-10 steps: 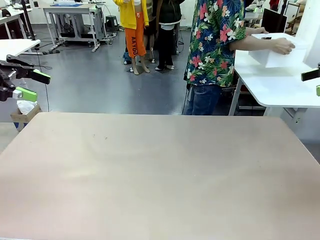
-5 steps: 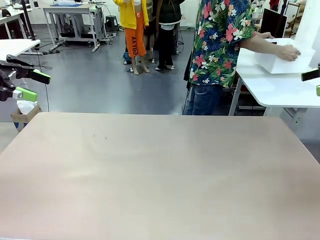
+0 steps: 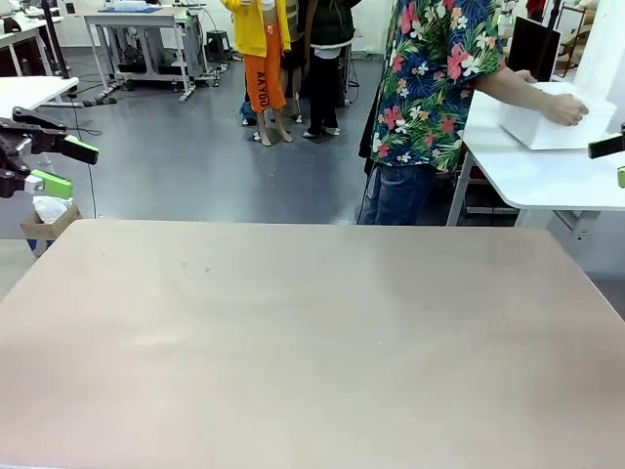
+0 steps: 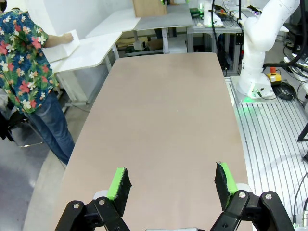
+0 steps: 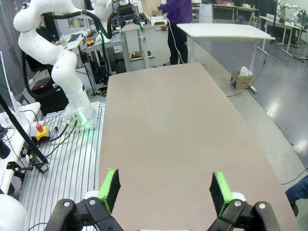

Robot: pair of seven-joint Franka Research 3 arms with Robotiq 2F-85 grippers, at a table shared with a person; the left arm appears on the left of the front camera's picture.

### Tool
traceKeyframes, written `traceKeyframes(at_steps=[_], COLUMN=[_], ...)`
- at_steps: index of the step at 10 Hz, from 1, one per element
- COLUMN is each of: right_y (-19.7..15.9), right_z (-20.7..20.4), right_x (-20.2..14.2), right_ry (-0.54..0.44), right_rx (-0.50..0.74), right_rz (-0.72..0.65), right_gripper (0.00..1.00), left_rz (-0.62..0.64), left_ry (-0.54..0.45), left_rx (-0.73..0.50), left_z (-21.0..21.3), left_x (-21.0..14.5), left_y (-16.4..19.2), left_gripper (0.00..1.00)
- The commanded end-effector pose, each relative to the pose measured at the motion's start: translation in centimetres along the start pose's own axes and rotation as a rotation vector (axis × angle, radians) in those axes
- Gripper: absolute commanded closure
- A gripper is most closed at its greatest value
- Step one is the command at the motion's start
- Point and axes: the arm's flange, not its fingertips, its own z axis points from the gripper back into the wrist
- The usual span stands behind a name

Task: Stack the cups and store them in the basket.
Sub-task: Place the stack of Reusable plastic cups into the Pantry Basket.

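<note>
One broad tan counter (image 3: pixel 312 342) takes up the lower part of the front view, its bare surface running from the near edge to the far edge where the grey floor begins. Beyond its far right corner stands a person in a flowered shirt (image 3: pixel 430 78) and jeans, turned toward a white side table (image 3: pixel 537 166) and reaching both arms out over it. The person's hands rest on the basket (image 3: pixel 547 122), a white bin sitting on that side table, well apart from the tan counter; the left wrist view shows the same bin (image 4: pixel 60 45) as a pale slab under the person's hand at the upper left.

Both robot hands hang off to the sides, clear of the counter. The left hand (image 3: pixel 57 166) sits at the left edge of the front view, its two green-padded fingers spread apart with nothing between them; its own wrist view shows the left hand (image 4: pixel 172 185) with jaws wide and only bare counter beyond. The right hand (image 3: pixel 615 161) just pokes in at the right edge of the front view, near the side table. In its wrist view the right hand (image 5: pixel 163 190) is likewise released, fingers parted over the counter, with the white left arm (image 5: pixel 57 57) standing at the far side.
</note>
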Motion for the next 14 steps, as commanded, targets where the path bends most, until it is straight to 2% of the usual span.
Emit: traceKeyframes(at_steps=[1, 14], right_y=[0.14, 0.14], right_z=[0.06, 0.06], right_x=[0.39, 0.39], right_ry=[-0.020, -0.020], right_rx=[-0.001, -0.001], right_rz=[0.000, 0.000], right_gripper=[0.00, 0.00], left_rz=[0.008, 0.008], left_ry=[-0.021, -0.021], left_rx=[0.000, 0.000], left_z=[0.03, 0.03], left_x=[0.45, 0.45], left_y=[-0.02, -0.02], left_gripper=[0.08, 0.08])
